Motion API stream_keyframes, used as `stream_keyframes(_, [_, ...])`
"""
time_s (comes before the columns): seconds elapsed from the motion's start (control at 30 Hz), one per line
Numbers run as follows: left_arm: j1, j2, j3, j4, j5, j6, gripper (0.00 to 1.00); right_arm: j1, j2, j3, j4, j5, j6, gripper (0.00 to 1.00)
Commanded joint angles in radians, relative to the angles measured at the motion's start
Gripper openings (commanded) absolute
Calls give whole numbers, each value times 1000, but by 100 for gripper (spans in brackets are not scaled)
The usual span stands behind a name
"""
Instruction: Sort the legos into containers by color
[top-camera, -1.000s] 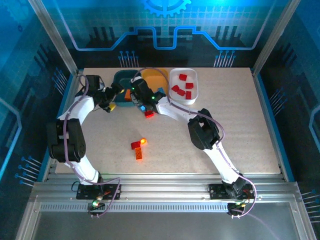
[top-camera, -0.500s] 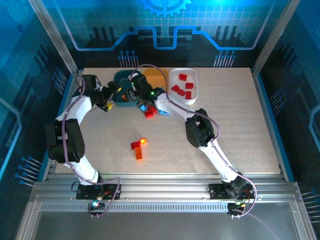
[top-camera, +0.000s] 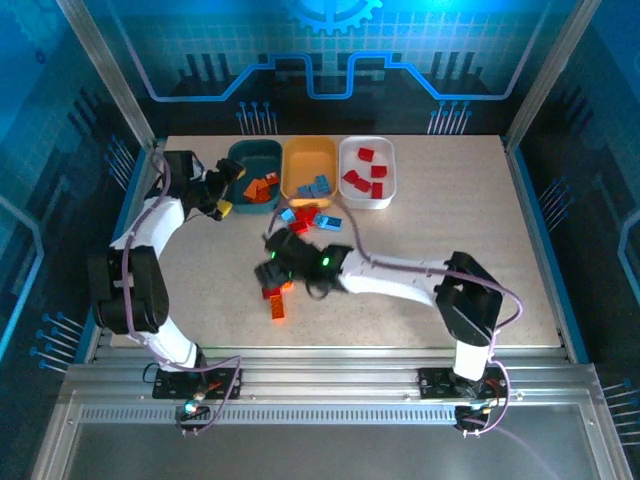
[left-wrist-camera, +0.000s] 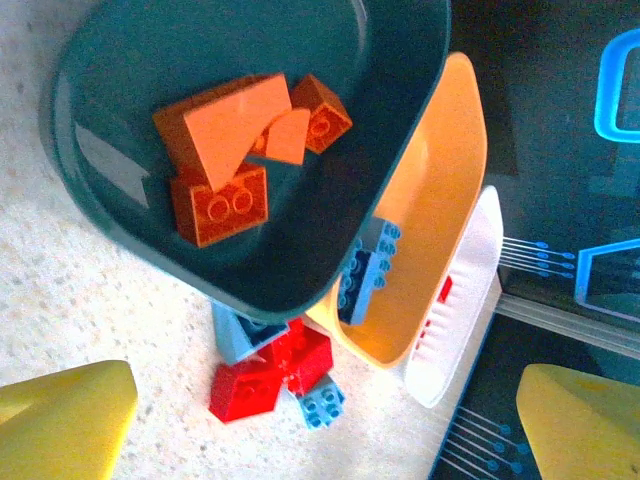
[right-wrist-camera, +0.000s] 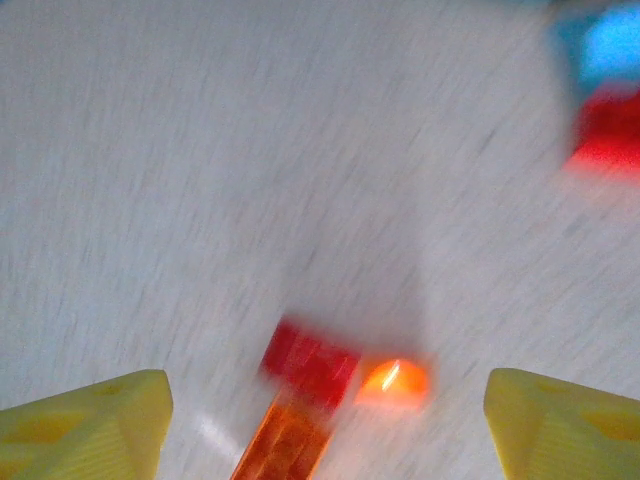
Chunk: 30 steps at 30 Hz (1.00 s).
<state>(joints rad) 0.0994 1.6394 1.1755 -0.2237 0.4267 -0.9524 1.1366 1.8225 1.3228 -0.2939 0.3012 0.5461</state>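
Now the right gripper (right-wrist-camera: 328, 392) has its jaws wide apart and empty. In the past second it swung from the tubs at the back down to mid-table, where a red brick (right-wrist-camera: 310, 362), a long orange brick (right-wrist-camera: 285, 445) and a small orange piece (right-wrist-camera: 392, 381) lie in its sights. The left gripper (left-wrist-camera: 328, 385), also spread and holding nothing, hangs by the teal tub (left-wrist-camera: 200, 40) of orange bricks. Blue sits in the yellow tub (top-camera: 308, 150) and red in the white tub (top-camera: 385, 150), so this trio and the loose heap (top-camera: 305, 220) remain.
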Motion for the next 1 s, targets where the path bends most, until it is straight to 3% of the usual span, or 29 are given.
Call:
stream_keyframes(0.0, [-58, -63, -7, 28, 15, -72, 99, 82, 22, -28, -76, -27, 169, 84])
stream_keyframes(0.2, [-134, -75, 12, -10, 8, -23, 99, 154, 133, 41, -162, 9, 269, 86])
stream_keyframes(0.4, [-139, -74, 12, -29, 28, 37, 99, 136, 277, 140, -244, 91, 305, 82])
stream_keyframes(0.5, [-138, -82, -8, -4, 40, 31, 99, 124, 305, 151, -235, 128, 313, 72])
stream_keyframes(0.7, [-124, -96, -3, -5, 59, 35, 99, 128, 259, 95, -231, 253, 316, 35])
stream_keyframes(0.97, [-137, -167, -20, 17, 46, 8, 99, 127, 43, -127, -190, 326, 299, 28])
